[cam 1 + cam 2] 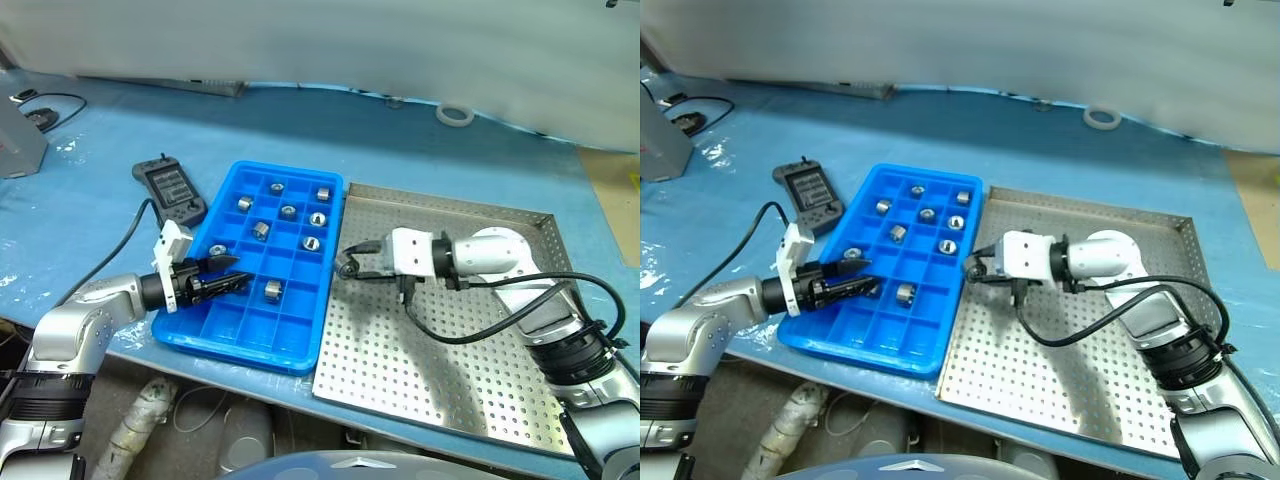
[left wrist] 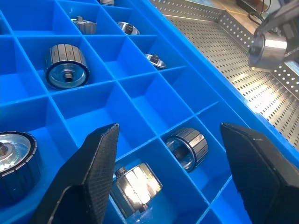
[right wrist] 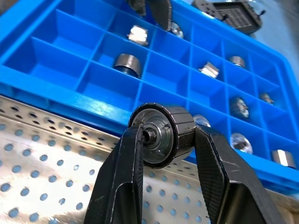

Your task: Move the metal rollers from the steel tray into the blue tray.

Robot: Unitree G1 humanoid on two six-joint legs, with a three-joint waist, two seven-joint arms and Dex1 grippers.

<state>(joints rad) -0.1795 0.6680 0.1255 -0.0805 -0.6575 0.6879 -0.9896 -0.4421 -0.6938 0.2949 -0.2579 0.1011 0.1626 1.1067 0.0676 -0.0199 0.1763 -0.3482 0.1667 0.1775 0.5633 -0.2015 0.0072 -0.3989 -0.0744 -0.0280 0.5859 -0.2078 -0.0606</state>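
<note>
The right gripper (image 3: pixel 163 140) was clamped on one metal roller (image 3: pixel 163 133), a black finger pressed to each flat end of its ribbed barrel, the flat face with its dark centre hole turned toward the wrist camera. It hung over the steel tray (image 1: pixel 480 390) close to that tray's left rim, just beside the long right wall of the blue tray (image 1: pixel 290 352). The left gripper (image 1: pixel 228 278) stood over the blue tray's near-left part with its fingers (image 2: pixel 96 168) well apart and nothing between them; two rollers (image 2: pixel 189 148) lay in the compartments just under it.

About ten rollers sat in the blue tray, singly in separate compartments, most toward its far end. The bare part of the steel tray carried no loose roller that I could see.

The rollers looked solid, stiff and heavy for their bulk, polished and probably slick; the ribbing round the barrel should give pads set across it some bite. Gripping end to end, as the right one did, seemed the sound hold. A roller laid on its side could roll, though the square plastic walls would stop it.

The steel tray was dull grey sheet with rows of small holes and a low rim; the blue tray was glossy moulded plastic. Both lay on a blue-covered desk (image 1: pixel 90 210)
</note>
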